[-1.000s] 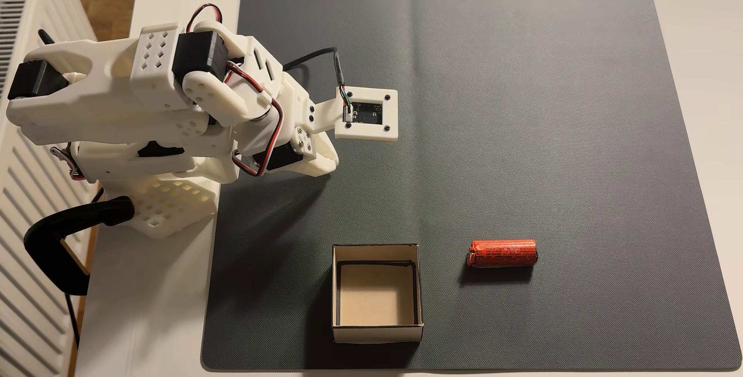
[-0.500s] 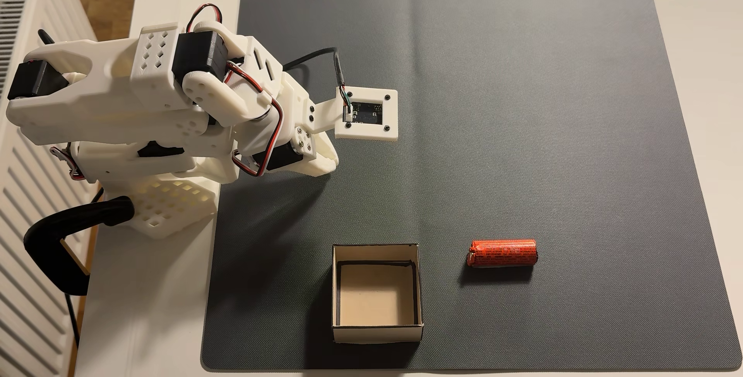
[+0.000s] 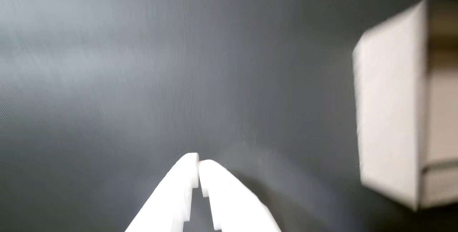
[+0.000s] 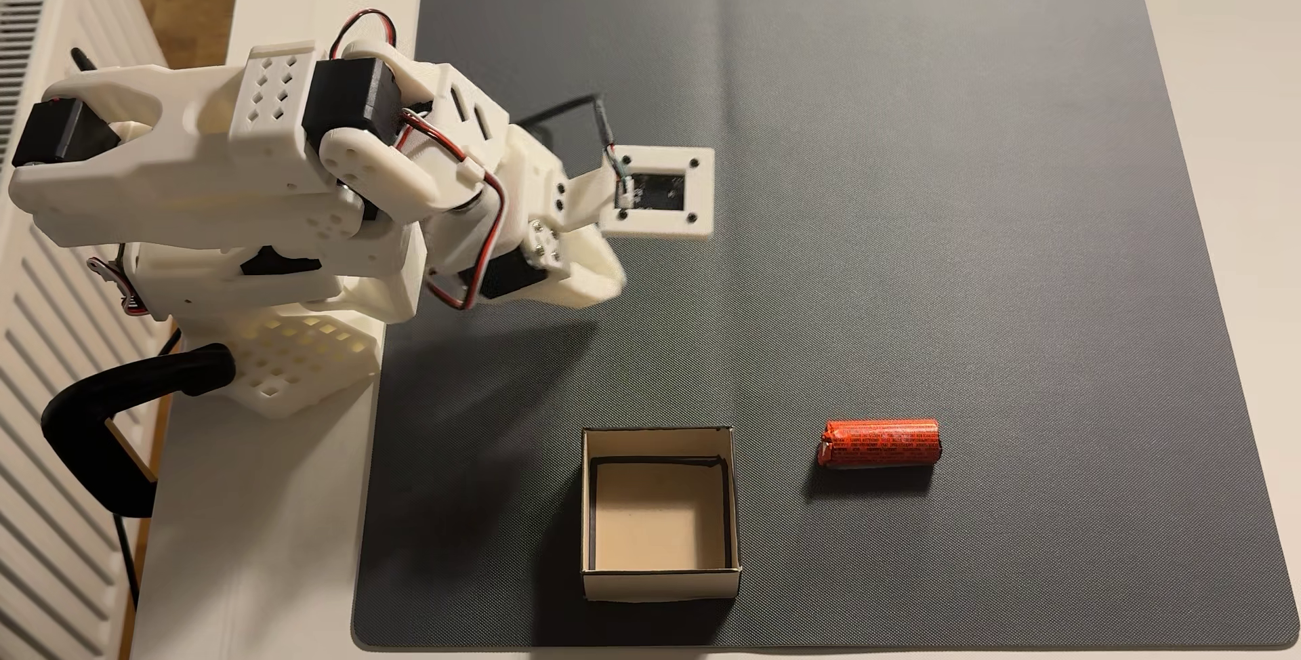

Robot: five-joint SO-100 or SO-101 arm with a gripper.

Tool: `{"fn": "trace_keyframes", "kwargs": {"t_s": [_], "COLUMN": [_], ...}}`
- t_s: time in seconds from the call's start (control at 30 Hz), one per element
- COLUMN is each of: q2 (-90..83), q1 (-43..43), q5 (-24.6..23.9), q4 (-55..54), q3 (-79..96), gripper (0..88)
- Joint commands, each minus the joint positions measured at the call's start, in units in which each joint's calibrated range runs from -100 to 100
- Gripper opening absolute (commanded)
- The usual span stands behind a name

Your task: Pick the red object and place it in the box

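Warm, soft light is falling from above in the fixed view, casting shadows toward the lower left of the box (image 4: pixel 732 512) and the red object (image 4: pixel 881 443). The arm's forward end is smearing slightly. The wrist view is blurring throughout, with pale glare washing across the grey mat (image 3: pixel 89 46).

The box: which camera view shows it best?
The fixed view shows the box best: sharp, whole, open top and tan floor visible, standing on the dark mat. The wrist view gives a blurred outer wall, cut by the right edge.
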Motion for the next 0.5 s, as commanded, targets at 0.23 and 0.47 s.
{"fn": "trace_keyframes", "kwargs": {"t_s": [0.23, 0.47], "q2": [-0.2, 0.5], "q1": [1.3, 12.0], "q5": [-5.7, -6.1], "q4": [-25.9, -32.7], "q3": [-0.8, 0.8], "gripper": [0.6, 0.6]}}
